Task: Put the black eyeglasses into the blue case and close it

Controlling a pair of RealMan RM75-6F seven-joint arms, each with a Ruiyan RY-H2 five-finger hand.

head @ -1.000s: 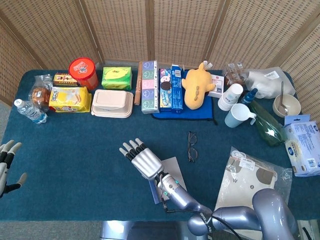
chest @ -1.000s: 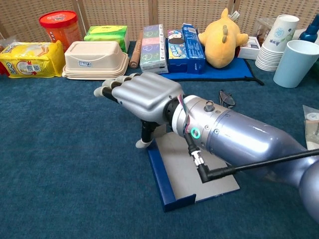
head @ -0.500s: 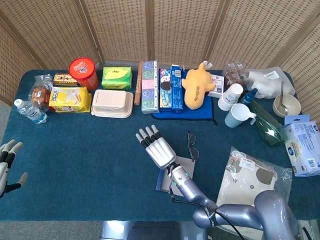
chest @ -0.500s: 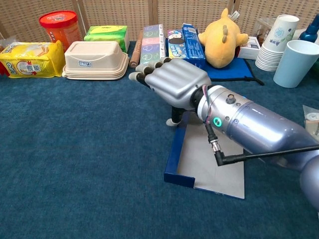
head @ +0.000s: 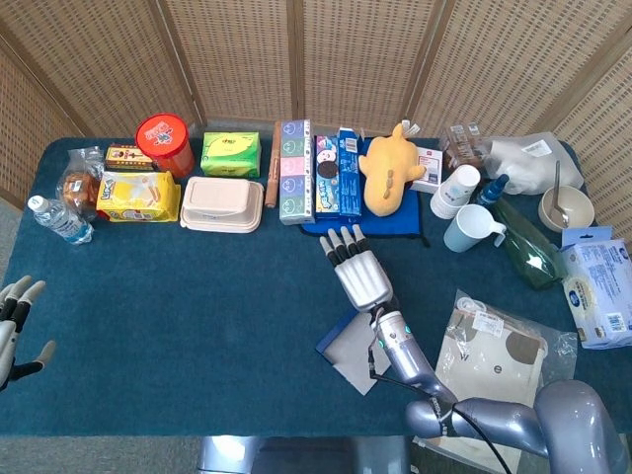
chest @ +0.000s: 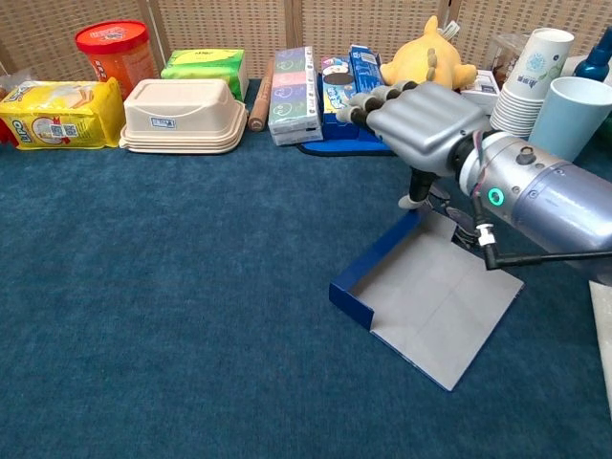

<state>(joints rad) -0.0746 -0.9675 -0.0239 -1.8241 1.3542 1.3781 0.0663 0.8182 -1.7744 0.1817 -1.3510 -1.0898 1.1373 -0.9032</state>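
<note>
The blue case [head: 351, 346] lies open and flat on the blue cloth, grey inside up; in the chest view its low blue wall [chest: 375, 260] faces left. My right hand [head: 357, 269] hovers just beyond the case's far corner, palm down, fingers stretched out and holding nothing. In the chest view this right hand [chest: 421, 120] has its thumb pointing down at the case's far edge. The hand and wrist cover the black eyeglasses in the head view; in the chest view only a dark sliver of the eyeglasses [chest: 448, 203] shows under the wrist. My left hand [head: 12, 326] hangs at the table's left edge, fingers apart.
Along the back stand a yellow plush [head: 387, 168], snack boxes [head: 296, 170], a beige lunch box [head: 222, 203] and a red tub [head: 163, 141]. Paper cups [head: 454, 190] and a pale blue mug [head: 470, 228] are at the right. A bagged item [head: 494, 346] lies right of the case.
My right hand has swept to the right and further from me, now over where the eyeglasses lay. The open case slid right and turned with it. The left hand has not moved.
</note>
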